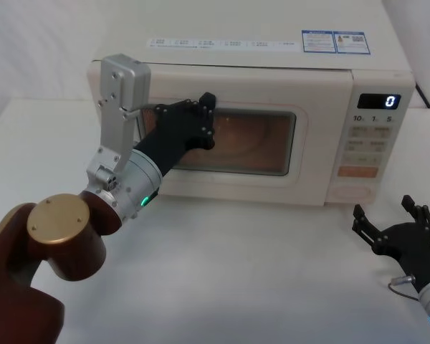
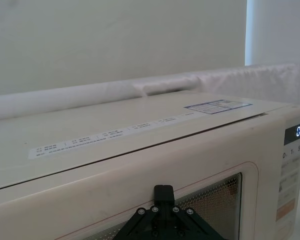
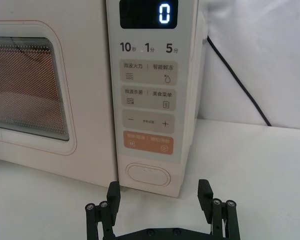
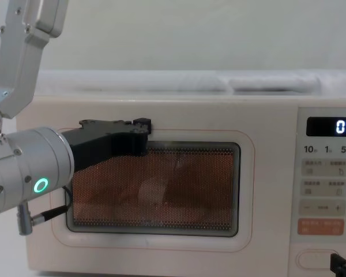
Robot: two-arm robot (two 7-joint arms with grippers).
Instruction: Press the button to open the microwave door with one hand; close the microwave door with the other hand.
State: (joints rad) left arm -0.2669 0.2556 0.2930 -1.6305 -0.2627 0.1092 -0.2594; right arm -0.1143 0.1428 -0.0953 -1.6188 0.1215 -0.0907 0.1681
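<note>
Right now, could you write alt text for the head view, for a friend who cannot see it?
A cream microwave sits on a white table with its door not quite shut, and the left gripper rests against the door's window. The right gripper, fingers open, waits on the table below the control panel, whose display reads 0.

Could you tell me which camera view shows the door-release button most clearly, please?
The right wrist view: the button faces the camera just beyond the open right gripper. The head view shows it small; the chest view shows most of it.

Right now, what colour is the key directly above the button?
Orange, clearest in the right wrist view.
</note>
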